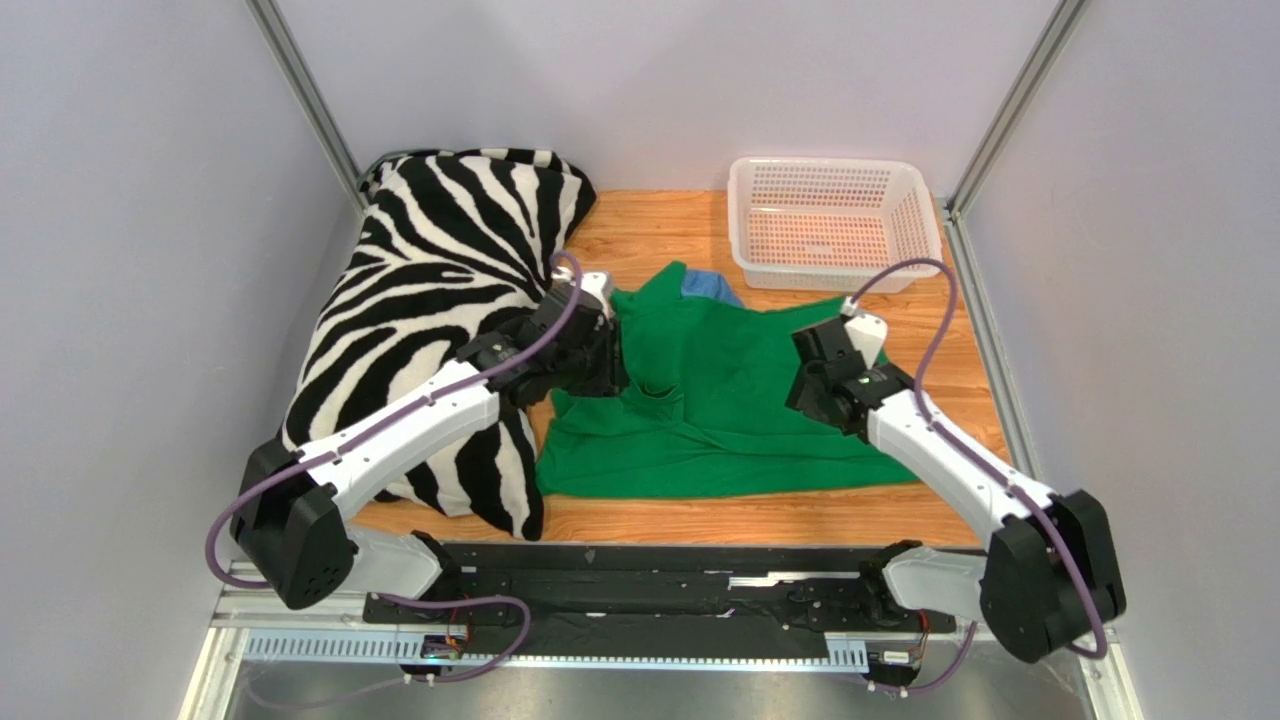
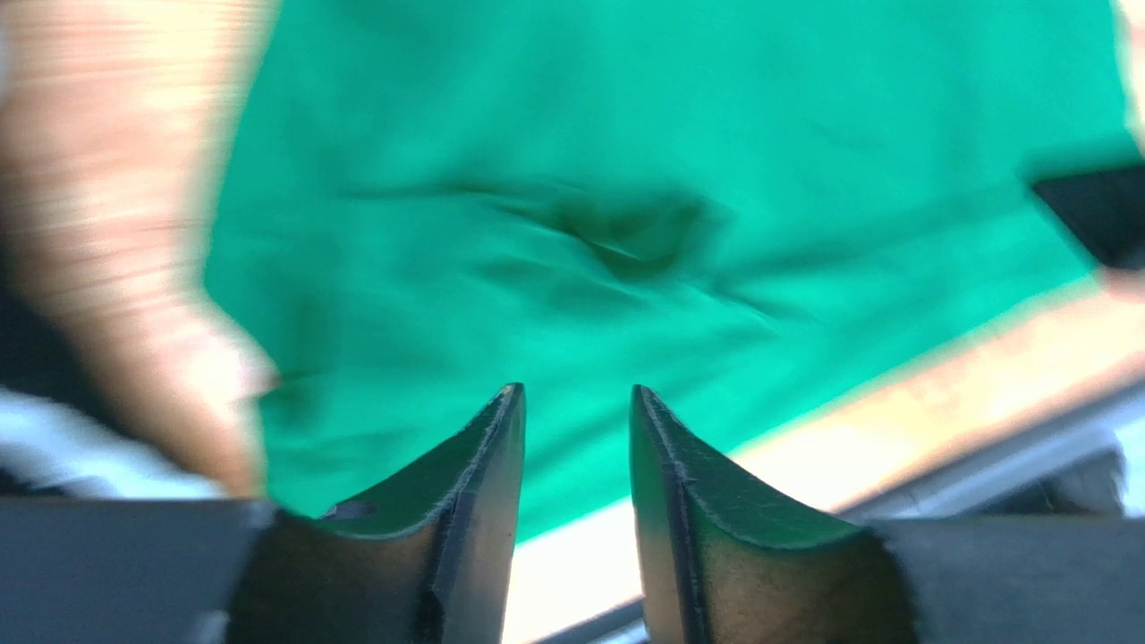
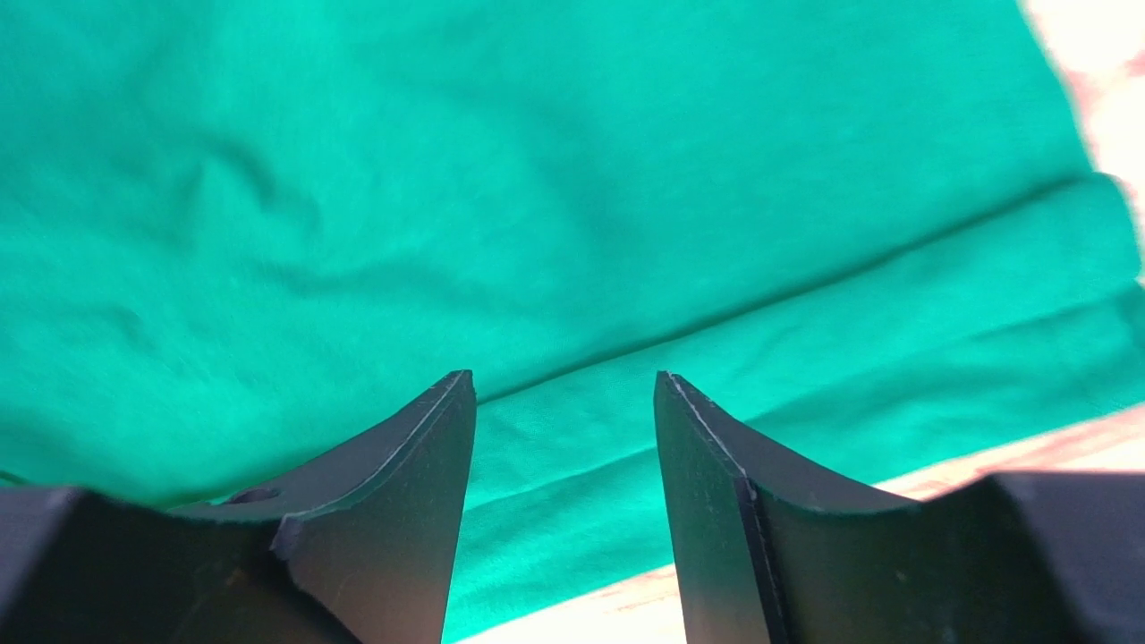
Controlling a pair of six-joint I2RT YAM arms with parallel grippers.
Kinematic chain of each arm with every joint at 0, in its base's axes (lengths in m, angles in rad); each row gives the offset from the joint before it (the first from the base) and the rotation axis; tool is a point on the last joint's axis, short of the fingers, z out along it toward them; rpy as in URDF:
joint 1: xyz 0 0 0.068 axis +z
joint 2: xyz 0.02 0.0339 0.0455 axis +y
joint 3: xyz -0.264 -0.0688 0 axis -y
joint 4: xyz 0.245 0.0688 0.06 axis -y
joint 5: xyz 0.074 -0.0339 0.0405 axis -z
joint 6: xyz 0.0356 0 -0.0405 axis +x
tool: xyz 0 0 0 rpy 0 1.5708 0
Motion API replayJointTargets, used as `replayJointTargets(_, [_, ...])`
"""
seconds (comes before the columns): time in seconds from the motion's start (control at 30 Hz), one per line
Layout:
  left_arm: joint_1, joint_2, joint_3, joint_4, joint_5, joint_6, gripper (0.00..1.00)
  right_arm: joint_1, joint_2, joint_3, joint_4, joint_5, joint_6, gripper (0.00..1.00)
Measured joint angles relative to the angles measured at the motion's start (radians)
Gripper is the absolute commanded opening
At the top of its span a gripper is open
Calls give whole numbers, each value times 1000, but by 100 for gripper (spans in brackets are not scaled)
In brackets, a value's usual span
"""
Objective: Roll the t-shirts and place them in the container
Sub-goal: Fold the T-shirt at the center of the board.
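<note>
The bright green t-shirt [image 1: 721, 398] lies spread and creased on the wooden table, its near hem folded over. My left gripper [image 1: 594, 360] hovers at the shirt's left edge, jaws open and empty; the blurred left wrist view shows the gripper [image 2: 575, 396] above the green t-shirt [image 2: 645, 175]. My right gripper [image 1: 819, 383] is over the shirt's right side, jaws open and empty; in the right wrist view the gripper [image 3: 565, 380] hangs over a fold of the green t-shirt [image 3: 538, 201].
A zebra-striped pillow [image 1: 436, 300] lies at the left, against the left arm. A white plastic basket [image 1: 831, 221] stands at the back right. A blue item [image 1: 706, 284] peeks from behind the shirt. Grey walls close in both sides.
</note>
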Motion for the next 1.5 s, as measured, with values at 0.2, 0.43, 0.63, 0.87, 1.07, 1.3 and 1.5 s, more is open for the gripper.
replayJointTargets(0.2, [-197, 164, 31, 75, 41, -35, 27, -221, -174, -72, -34, -90, 1, 57])
replayJointTargets(0.43, [-270, 367, 84, 123, 108, -68, 17, -403, -296, -173, -90, -212, 5, 57])
replayJointTargets(0.63, [-273, 440, 106, 165, 135, -75, 18, -406, -345, -185, -108, -261, 25, 57])
replayJointTargets(0.87, [-273, 499, 139, 200, 163, -76, 20, -407, -330, -186, -105, -283, 32, 56])
replayJointTargets(1.07, [-273, 544, 186, 214, 170, -77, 23, -407, -309, -186, -92, -302, 32, 56])
replayJointTargets(1.3, [-273, 595, 248, 215, 158, -72, 24, -395, -301, -205, -64, -348, 39, 56])
replayJointTargets(1.5, [-271, 634, 299, 215, 151, -70, 24, -342, -283, -224, -45, -353, 61, 59])
